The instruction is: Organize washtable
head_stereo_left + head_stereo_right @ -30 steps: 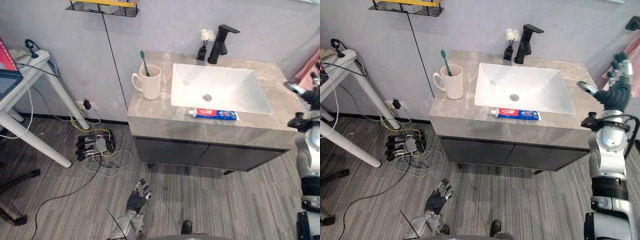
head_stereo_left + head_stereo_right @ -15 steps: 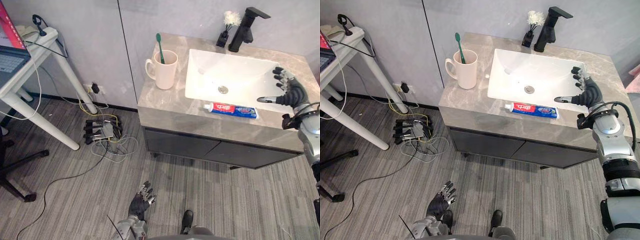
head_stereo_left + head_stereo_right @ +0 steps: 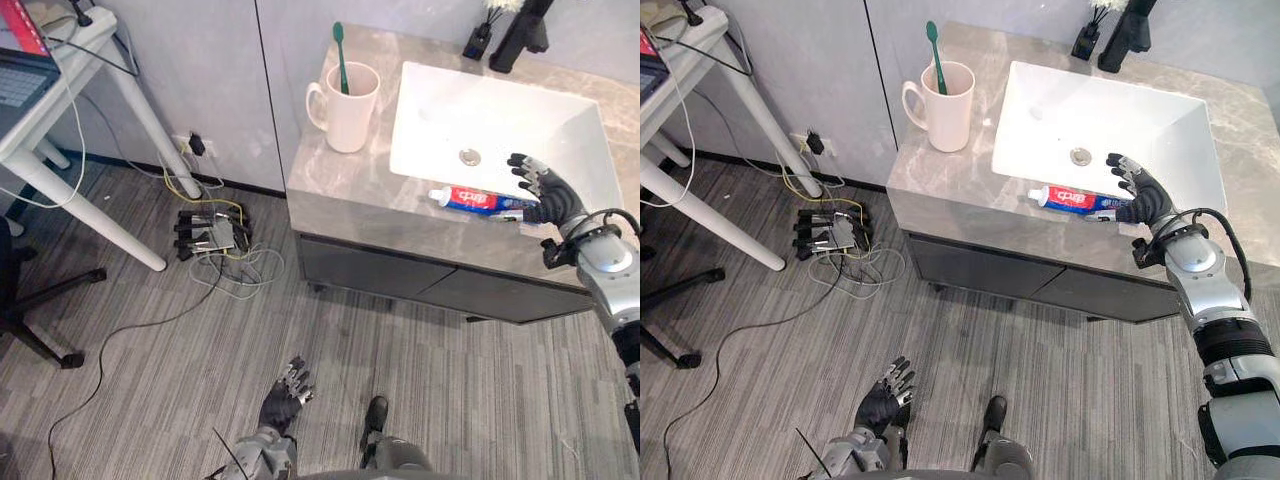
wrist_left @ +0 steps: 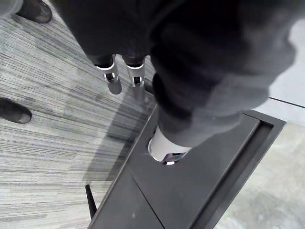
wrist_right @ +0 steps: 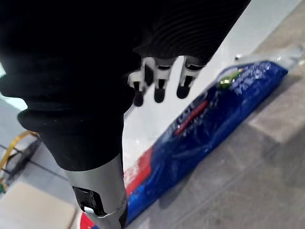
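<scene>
A blue, red and white toothpaste tube (image 3: 472, 200) lies flat on the grey stone counter (image 3: 340, 185), along the front rim of the white sink (image 3: 500, 115). My right hand (image 3: 541, 192) is open with spread fingers, hovering just over the tube's right end. In the right wrist view the fingers (image 5: 159, 88) hang above the blue tube (image 5: 214, 119) and do not grip it. A cream mug (image 3: 346, 94) with a green toothbrush (image 3: 340, 55) stands at the counter's back left. My left hand (image 3: 285, 385) hangs open low over the floor.
A black faucet (image 3: 520, 25) and a small black vase (image 3: 477, 40) stand behind the sink. Dark cabinet doors (image 3: 400, 280) sit under the counter. To the left are a white desk (image 3: 60, 90), a chair base (image 3: 40, 310), and a power strip with tangled cables (image 3: 210, 235).
The camera has shifted. My right hand has moved left and down from beside the sink's front right rim to just over the tube's right end. The left hand has stayed low.
</scene>
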